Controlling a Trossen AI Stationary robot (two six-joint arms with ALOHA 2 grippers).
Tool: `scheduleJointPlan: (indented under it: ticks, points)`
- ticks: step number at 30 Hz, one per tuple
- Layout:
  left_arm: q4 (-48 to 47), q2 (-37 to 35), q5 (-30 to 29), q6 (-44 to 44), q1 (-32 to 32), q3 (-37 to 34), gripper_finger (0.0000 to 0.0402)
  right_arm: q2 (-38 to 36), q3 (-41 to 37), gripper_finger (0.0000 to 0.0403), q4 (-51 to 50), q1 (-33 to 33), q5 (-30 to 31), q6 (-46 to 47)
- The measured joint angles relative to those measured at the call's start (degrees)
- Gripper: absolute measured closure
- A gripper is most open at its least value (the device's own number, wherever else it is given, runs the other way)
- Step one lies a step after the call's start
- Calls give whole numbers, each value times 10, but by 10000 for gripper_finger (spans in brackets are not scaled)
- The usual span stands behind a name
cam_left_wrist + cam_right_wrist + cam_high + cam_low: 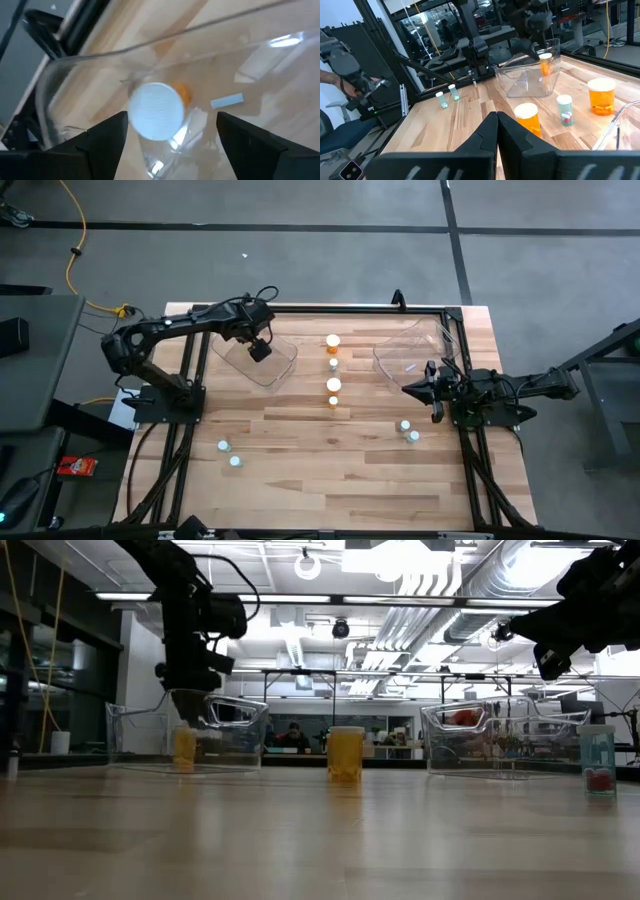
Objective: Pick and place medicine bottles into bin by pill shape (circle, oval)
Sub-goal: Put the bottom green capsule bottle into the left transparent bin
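Note:
An orange bottle with a white cap (156,110) stands on the floor of the left clear bin (252,365); it also shows in the low view (185,748). My left gripper (260,351) hangs open above it, fingers on either side of it in the left wrist view (171,120), touching nothing. My right gripper (496,117) is shut and empty, held in the air just in front of the right clear bin (415,350). Two orange bottles (333,342) (334,385) and one small pale one stand in a row at the table's middle.
Two pale bottles (408,431) stand near my right gripper, toward the near edge. Two more (229,454) stand at the near left. A pale bottle with red pills (597,760) shows at the low view's right. The right bin holds no bottle.

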Motion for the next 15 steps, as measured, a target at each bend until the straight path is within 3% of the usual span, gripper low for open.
scheduleJointPlan:
  ticks: [6,12,15]
  points:
    - [2,-84,9,2,8,18,106,0,0,402,0,0,0,0]
    - [122,-228,179,-105,-4,-5,106,0,0,402,0,0,0,0]
    - [225,-317,213,-159,-41,-54,106,0,0,402,0,0,0,0]
